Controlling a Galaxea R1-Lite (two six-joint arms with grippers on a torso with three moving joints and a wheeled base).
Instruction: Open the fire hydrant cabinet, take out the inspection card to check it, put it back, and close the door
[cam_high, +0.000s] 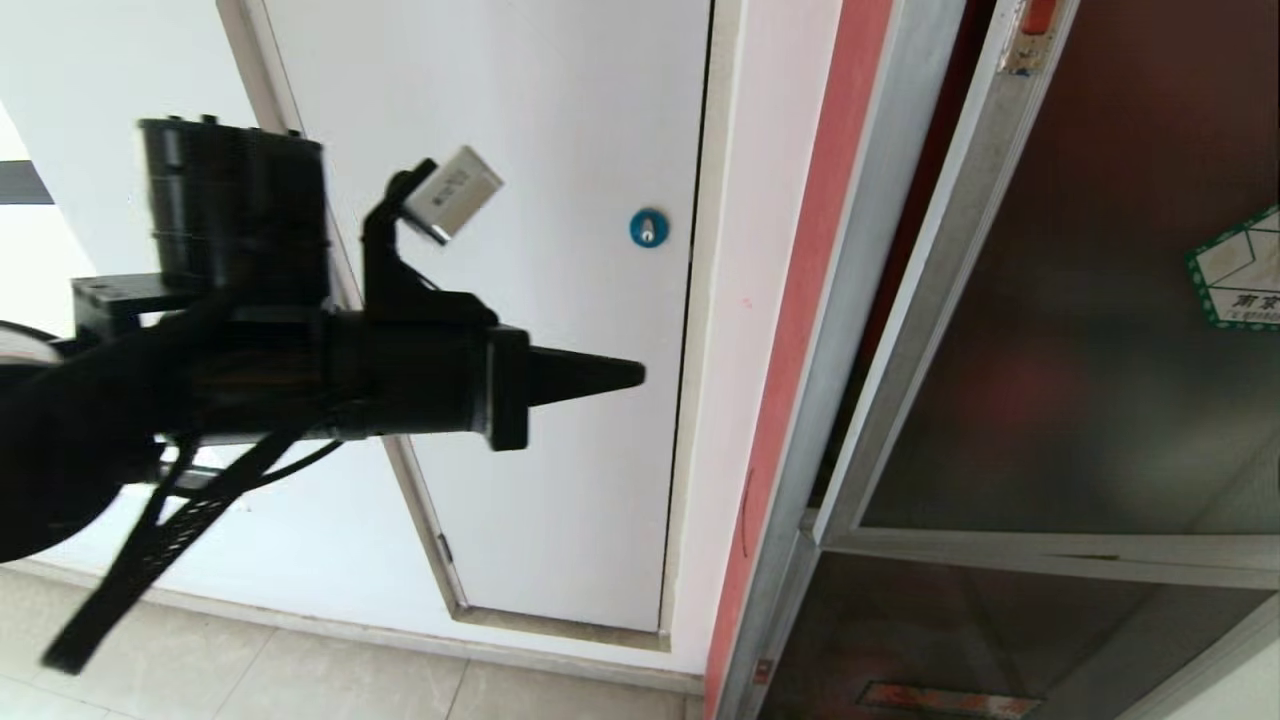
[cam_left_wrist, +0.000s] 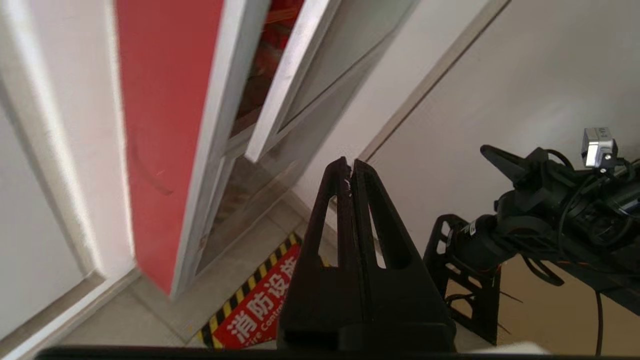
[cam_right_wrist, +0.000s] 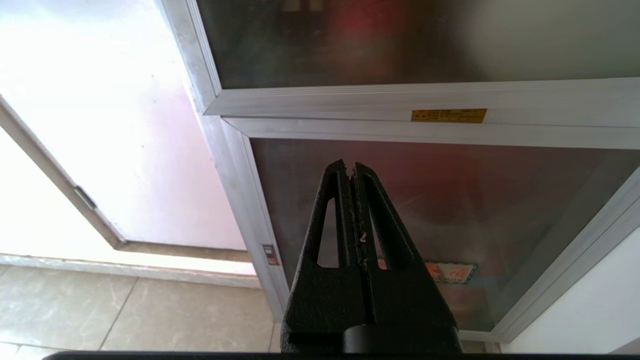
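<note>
The left end effector (cam_high: 630, 374) reaches level across the left half, its fingers pressed together into one point, in front of a plain white panel (cam_high: 560, 400) with a blue round lock (cam_high: 648, 228). To the right, the fire hydrant cabinet (cam_high: 800, 400) shows its red side. Its dark glass door (cam_high: 1080, 330) stands slightly ajar, with a green-bordered sticker (cam_high: 1240, 270) on it.

Two hands (cam_high: 640, 375), one door (cam_high: 1080, 300), one cabinet (cam_high: 850, 300)

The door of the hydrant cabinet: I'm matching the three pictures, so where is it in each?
Head view: the door, slightly ajar, fills the right side.
Left wrist view: its silver edge stands near the top centre, right of the red cabinet side.
Right wrist view: across the top.
Shared landmark: the floor tiles.
</note>
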